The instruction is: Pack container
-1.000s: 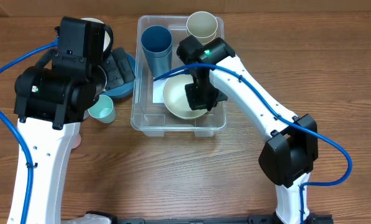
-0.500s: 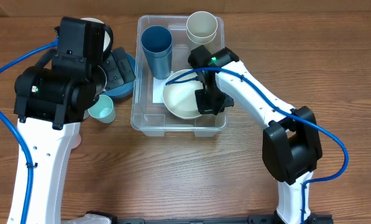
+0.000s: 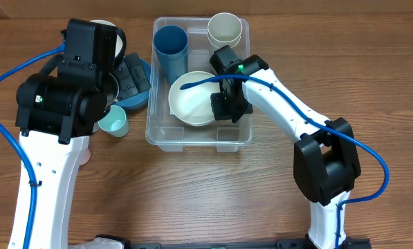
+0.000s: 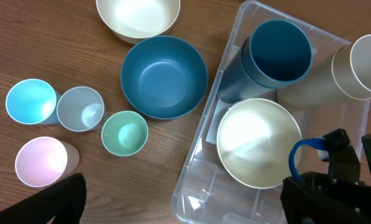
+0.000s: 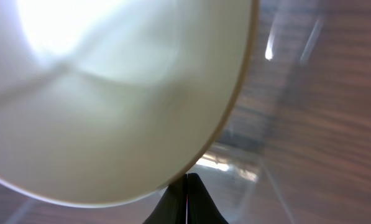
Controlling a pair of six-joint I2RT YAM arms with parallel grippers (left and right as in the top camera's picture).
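Pinched-together right claw at rim of cream bowl, inside clear container.
Left claw spread wide, gripping nothing, above blue bowl and small cups on worktop.

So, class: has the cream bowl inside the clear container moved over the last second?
Yes. The cream bowl has slid left inside the container, away from its right wall and nearer the blue cup.

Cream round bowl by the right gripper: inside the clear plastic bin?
Inside: the cream round bowl is between the clear plastic bin walls.
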